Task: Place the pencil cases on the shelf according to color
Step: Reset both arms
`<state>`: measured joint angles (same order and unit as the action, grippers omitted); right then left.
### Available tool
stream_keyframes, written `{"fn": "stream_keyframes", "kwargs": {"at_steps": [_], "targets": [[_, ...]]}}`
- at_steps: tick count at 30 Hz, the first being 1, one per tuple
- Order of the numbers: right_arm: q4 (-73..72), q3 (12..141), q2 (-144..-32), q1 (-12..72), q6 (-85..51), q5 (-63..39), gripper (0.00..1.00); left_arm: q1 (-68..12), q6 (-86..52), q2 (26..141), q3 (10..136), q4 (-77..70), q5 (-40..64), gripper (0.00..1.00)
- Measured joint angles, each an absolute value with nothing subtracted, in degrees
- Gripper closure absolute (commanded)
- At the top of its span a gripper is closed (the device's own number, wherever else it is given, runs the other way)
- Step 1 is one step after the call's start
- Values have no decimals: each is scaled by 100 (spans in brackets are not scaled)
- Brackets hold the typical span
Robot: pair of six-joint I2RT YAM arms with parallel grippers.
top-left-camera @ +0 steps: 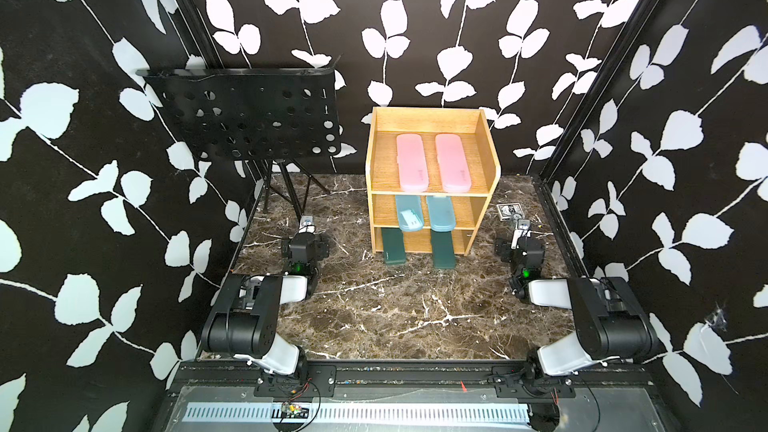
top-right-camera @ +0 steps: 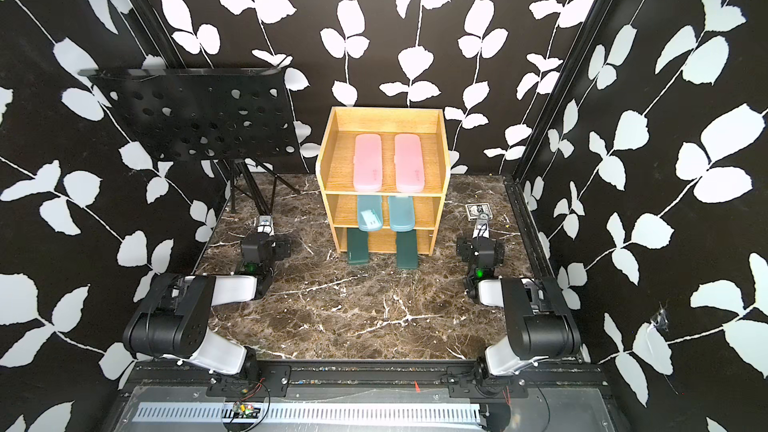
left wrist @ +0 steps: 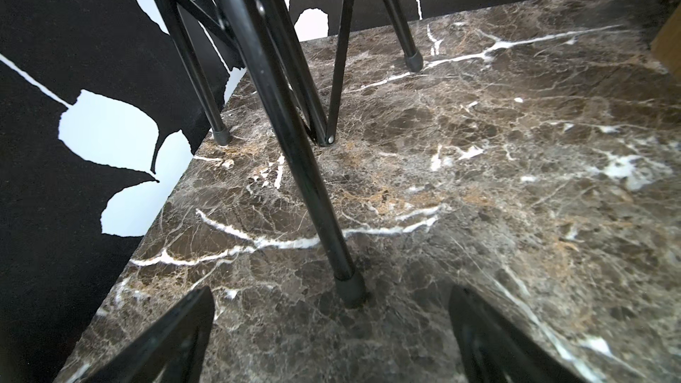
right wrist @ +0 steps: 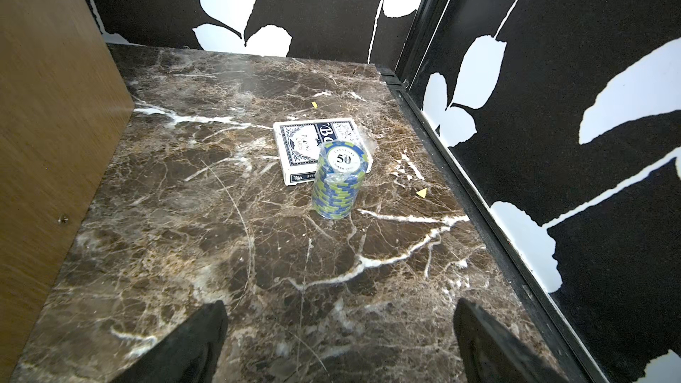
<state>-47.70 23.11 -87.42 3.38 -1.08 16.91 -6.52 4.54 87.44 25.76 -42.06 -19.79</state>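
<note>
Arms: the left arm [top-left-camera: 249, 313] sits at the lower left of both top views and the right arm [top-left-camera: 590, 317] at the lower right. Both are black and white, folded, and reach away from the camera.
Left end effector [left wrist: 330, 289]: released. The left wrist view shows two dark fingers wide apart with nothing gripped, low over the desk, and a rubber foot of the stand's tripod just beyond them.
Right end effector [right wrist: 341, 302]: released. Its fingers are spread wide with nothing between them, and it faces the card box and chips.
Desk [top-left-camera: 395, 305]: dark brown marble pattern with white veins, filling the lower centre of both top views.
Dark green pencil cases: two, [top-left-camera: 393, 249] and [top-left-camera: 444, 251], side by side in the bottom tier at frame centre. Their near ends stick out past the shelf front onto the desk.
Light blue pencil cases: two, [top-left-camera: 409, 214] and [top-left-camera: 441, 213], side by side on the middle tier, with their near ends overhanging its front edge. The left one shows a pale patch near its front end.
Pink pencil cases: two, [top-left-camera: 412, 163] and [top-left-camera: 452, 163], lying flat and parallel on the top tier, apart from each other.
Shelf [top-left-camera: 492, 168]: light wood, three tiers, open front, standing just right of centre against the back wall.
Card box [right wrist: 309, 149]: blue and white, flat on the desk right of the shelf.
Poker chips [right wrist: 341, 186]: a blue-and-green stack touching the card box on its near side.
Music stand [top-left-camera: 249, 114]: black and perforated, tilted, at the upper left of centre, on a tripod.
Wall [top-left-camera: 415, 14]: black with white leaf vines.
</note>
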Motion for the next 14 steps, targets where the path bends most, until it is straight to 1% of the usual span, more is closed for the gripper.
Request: {"fn": "stream_keyframes", "kwargs": {"at_steps": [14], "targets": [[-4770,2311,-8742,336,-89,1531,1,-652,456,8742,2617,-4209,-1887,1]]}}
